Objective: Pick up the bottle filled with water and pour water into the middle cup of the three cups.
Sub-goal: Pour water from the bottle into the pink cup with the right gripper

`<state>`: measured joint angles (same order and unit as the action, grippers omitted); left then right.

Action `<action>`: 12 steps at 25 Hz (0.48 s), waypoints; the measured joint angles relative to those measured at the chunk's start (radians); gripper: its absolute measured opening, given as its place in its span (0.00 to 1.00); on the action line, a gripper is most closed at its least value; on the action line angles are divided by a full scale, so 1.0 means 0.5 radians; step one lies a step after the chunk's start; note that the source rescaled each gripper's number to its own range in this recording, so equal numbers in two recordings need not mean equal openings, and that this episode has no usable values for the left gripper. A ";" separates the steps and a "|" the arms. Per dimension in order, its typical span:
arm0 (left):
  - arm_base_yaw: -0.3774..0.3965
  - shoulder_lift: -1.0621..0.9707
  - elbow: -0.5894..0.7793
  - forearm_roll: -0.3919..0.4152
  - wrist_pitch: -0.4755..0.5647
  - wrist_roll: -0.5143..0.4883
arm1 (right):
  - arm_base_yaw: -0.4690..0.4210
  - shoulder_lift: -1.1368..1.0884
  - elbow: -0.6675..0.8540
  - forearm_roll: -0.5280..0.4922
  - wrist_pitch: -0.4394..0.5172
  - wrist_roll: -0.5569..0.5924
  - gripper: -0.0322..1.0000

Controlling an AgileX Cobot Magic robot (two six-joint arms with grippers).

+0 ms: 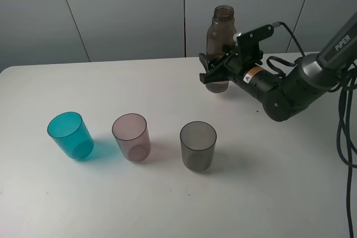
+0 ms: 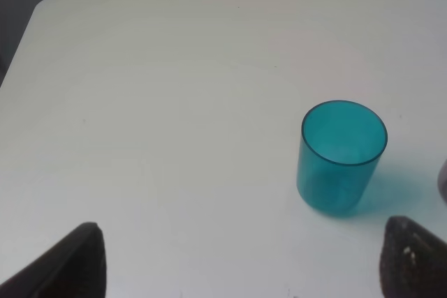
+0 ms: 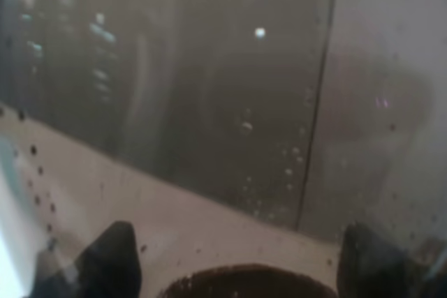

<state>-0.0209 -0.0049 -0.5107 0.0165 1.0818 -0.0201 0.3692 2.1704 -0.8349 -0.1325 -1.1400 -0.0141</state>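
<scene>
The bottle [image 1: 221, 29] stands at 1 o'clock from the middle cup [image 1: 131, 136]. The right gripper [image 1: 215, 75] has a finger each side of it; I cannot tell if they squeeze. Hold tight, lift straight up. The left gripper [image 2: 241, 270] has fingers apart.

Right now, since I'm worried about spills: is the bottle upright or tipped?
Upright: the bottle stands vertical, uncapped neck pointing up, the right gripper around its lower body.
</scene>
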 joint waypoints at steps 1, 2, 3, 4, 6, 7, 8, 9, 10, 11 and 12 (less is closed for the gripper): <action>0.000 0.000 0.000 0.000 0.000 0.000 | 0.015 -0.028 0.000 -0.016 0.004 -0.009 0.03; 0.000 0.000 0.000 0.000 0.000 0.000 | 0.037 -0.056 -0.004 -0.026 0.012 -0.020 0.03; 0.000 0.000 0.000 0.000 0.000 0.000 | 0.062 -0.077 -0.020 -0.040 0.028 -0.027 0.03; 0.000 0.000 0.000 0.000 0.000 0.000 | 0.092 -0.096 -0.040 -0.060 0.052 -0.032 0.03; 0.000 0.000 0.000 0.000 0.000 0.000 | 0.151 -0.111 -0.106 -0.130 0.119 -0.041 0.03; 0.000 0.000 0.000 0.000 0.000 0.000 | 0.184 -0.111 -0.139 -0.172 0.154 -0.041 0.03; 0.000 0.000 0.000 0.000 0.000 0.000 | 0.219 -0.111 -0.181 -0.206 0.200 -0.041 0.03; 0.000 0.000 0.000 0.000 0.000 0.000 | 0.245 -0.111 -0.223 -0.266 0.241 -0.044 0.03; 0.000 0.000 0.000 0.000 0.000 0.000 | 0.276 -0.111 -0.265 -0.326 0.283 -0.050 0.03; 0.000 0.000 0.000 0.000 0.000 0.000 | 0.302 -0.111 -0.299 -0.383 0.324 -0.050 0.03; 0.000 0.000 0.000 0.000 0.000 0.000 | 0.324 -0.111 -0.337 -0.426 0.355 -0.054 0.03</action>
<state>-0.0209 -0.0049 -0.5107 0.0165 1.0818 -0.0201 0.5312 2.1152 -1.0036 -0.3454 -0.9626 -0.0413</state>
